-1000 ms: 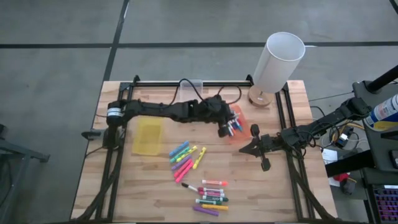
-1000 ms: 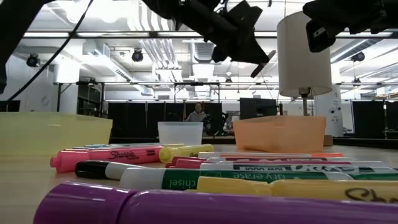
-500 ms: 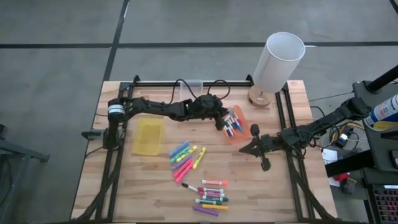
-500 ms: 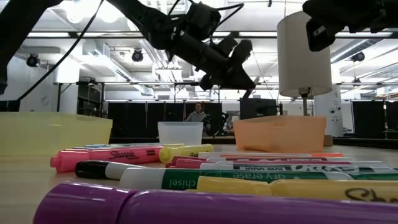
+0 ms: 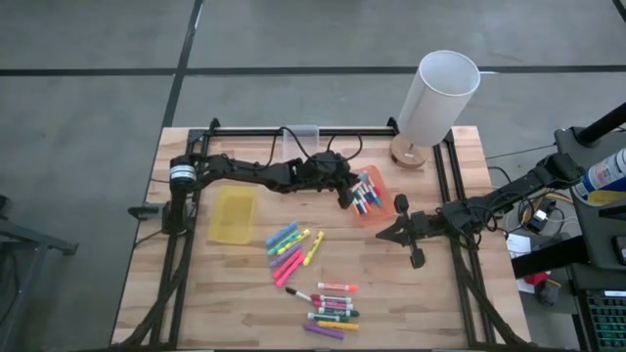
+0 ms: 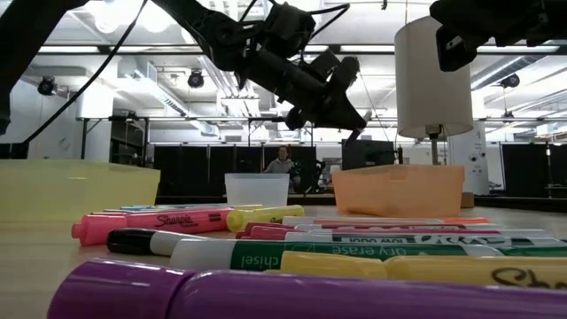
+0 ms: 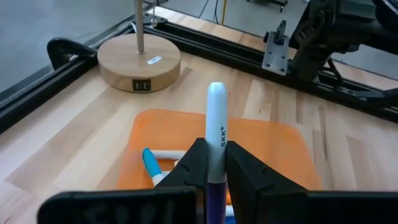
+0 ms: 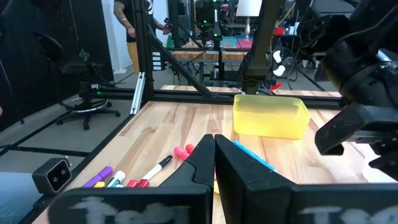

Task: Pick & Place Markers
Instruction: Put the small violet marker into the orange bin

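The wooden table (image 5: 411, 293) is being shared by a white lamp (image 5: 437, 98), a yellow bin (image 5: 233, 214), an orange bin (image 5: 377, 207) and a small clear bin (image 6: 257, 189). The left arm is being stretched across the far half of the table, drawn back toward its own side since a second ago, when it was reaching over the orange bin. A white marker (image 7: 216, 134) with a purple cap is being gripped in the left tool (image 7: 215, 163) just above the orange bin, where several markers are already lying. The loose markers (image 5: 311, 274) are being left in two clusters, unmoved. The right tool (image 5: 381, 236) is being kept closed and empty, just beside the orange bin.
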{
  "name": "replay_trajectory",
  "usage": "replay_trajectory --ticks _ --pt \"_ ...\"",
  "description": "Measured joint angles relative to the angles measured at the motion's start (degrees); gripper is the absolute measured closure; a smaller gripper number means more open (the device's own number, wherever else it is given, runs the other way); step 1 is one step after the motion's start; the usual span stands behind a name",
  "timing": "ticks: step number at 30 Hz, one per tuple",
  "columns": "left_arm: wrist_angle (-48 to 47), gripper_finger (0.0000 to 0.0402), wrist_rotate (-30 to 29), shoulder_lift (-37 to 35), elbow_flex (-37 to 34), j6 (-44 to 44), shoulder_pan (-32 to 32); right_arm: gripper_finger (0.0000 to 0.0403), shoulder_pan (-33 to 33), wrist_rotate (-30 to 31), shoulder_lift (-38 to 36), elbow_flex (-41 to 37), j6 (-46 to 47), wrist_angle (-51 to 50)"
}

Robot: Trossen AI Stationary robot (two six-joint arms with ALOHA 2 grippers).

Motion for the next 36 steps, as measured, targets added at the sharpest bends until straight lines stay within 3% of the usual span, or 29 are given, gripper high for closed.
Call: replay_trajectory --ticks 7,26,36 --pt "3.3 0.0369 -0.1 1.1 0.3 0.5 0.3 0.0394 0.0 0.0 0.0 0.0 -0.2 0.3" --pt "-0.5 0.0368 2.1 8.2 6.6 -0.2 0.4 0.0394 0.0 0.0 0.0 0.0 -1.0 2.3" --pt "-1.2 0.0317 1.8 8.5 6.6 -2.6 0.4 0.0394 0.0 0.0 0.0 0.0 -1.0 2.3"
